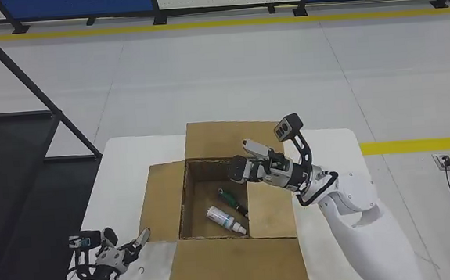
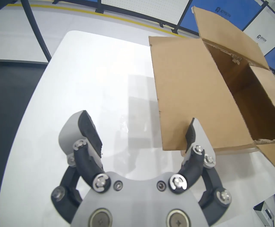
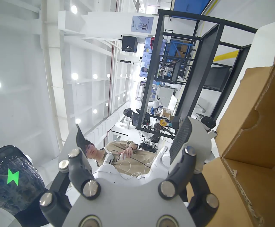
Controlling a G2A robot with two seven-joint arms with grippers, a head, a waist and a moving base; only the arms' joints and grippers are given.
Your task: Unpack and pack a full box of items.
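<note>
Since all four of its flaps are folded outward, the brown cardboard box stands open at the top, near the middle of the white table. Its walls are plain and its torn edges show the corrugation. On the box floor a dark green item lies toward the far side. A white bottle lies on its side just nearer, slanted, and the two are close together.

At the left, the left arm is low over the near left corner of the table, with its wrist pointing toward the box's left flap. At the right, the right arm reaches in from the right side across the right flap. Its forearm is held above the box and its wrist is turned sideways, so the fingers point level across the opening rather than down into it.

The left gripper has its fingers spread wide with nothing between them. One black pad is just beside the near corner of the left flap, and whether it touches cannot be told. The right gripper is also spread wide and empty, hovering over the far part of the opening, well above the bottle and the green item.
</note>
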